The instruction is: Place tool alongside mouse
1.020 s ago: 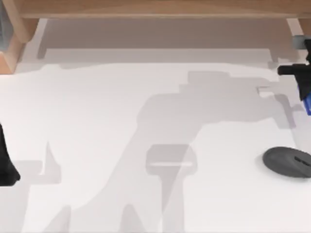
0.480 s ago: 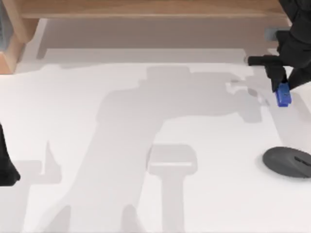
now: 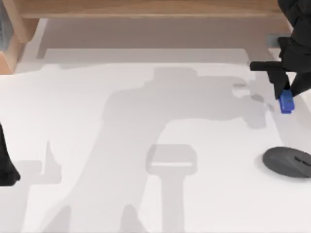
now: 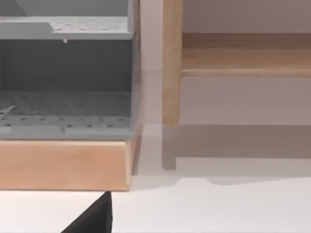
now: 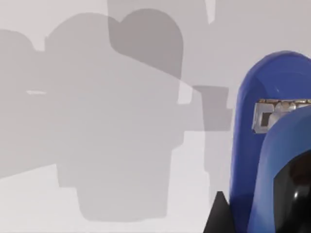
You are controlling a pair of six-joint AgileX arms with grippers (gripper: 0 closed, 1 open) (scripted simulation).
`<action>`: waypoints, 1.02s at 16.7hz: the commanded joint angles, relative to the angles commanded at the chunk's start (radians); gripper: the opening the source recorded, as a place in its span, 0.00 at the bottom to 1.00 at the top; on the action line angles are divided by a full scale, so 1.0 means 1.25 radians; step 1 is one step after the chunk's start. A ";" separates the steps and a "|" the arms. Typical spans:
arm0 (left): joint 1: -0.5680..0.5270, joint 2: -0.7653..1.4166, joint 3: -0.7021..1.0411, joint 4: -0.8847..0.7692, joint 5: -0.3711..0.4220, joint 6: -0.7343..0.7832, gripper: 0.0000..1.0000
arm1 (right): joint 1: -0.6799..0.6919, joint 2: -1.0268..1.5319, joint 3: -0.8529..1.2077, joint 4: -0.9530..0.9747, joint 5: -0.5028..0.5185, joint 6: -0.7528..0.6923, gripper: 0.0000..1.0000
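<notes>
Tool (image 3: 286, 102), small, narrow and bright blue, hung clamped in the right hand (image 3: 286, 90) well above the dark grey oval mouse (image 3: 287, 162); released there, it might tumble and land away from the mouse.

I see a white surface (image 3: 97, 204) crossed by soft grey shadows, a light wooden frame (image 3: 146, 8) along its far edge, and a grey perforated shelf unit (image 4: 65, 109) at the left corner.

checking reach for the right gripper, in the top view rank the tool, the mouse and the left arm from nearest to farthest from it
1. tool: held in the right gripper, far right.
2. mouse: right edge, nearer the front.
3. left arm: parked at the left edge.
</notes>
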 joint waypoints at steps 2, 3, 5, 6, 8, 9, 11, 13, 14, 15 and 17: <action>0.000 0.000 0.000 0.000 0.000 0.000 1.00 | -0.002 0.001 -0.008 -0.017 -0.002 0.003 0.00; 0.000 0.000 0.000 0.000 0.000 0.000 1.00 | -0.003 0.000 -0.013 -0.026 -0.004 0.005 0.00; 0.000 0.000 0.000 0.000 0.000 0.000 1.00 | -0.004 -0.001 -0.021 -0.041 -0.007 0.007 0.00; 0.000 0.000 0.000 0.000 0.000 0.000 1.00 | -0.005 -0.002 -0.025 -0.046 -0.009 0.007 0.00; 0.000 0.000 0.000 0.000 0.000 0.000 1.00 | -0.005 -0.004 -0.032 -0.053 -0.013 0.007 0.00; 0.000 0.000 0.000 0.000 0.000 0.000 1.00 | -0.004 -0.006 -0.034 -0.054 -0.014 0.007 0.00; 0.000 0.000 0.000 0.000 0.000 0.000 1.00 | -0.002 -0.008 -0.037 -0.049 -0.016 0.005 0.00; 0.000 0.000 0.000 0.000 0.000 0.000 1.00 | 0.001 -0.010 -0.038 -0.034 -0.017 0.003 0.00; 0.000 0.000 0.000 0.000 0.000 0.000 1.00 | 0.002 -0.011 -0.038 -0.022 -0.016 0.001 0.00; 0.000 0.000 0.000 0.000 0.000 0.000 1.00 | 0.004 -0.012 -0.037 -0.009 -0.015 0.000 0.00; 0.000 0.000 0.000 0.000 0.000 0.000 1.00 | 0.007 -0.013 -0.033 0.023 -0.010 -0.004 0.00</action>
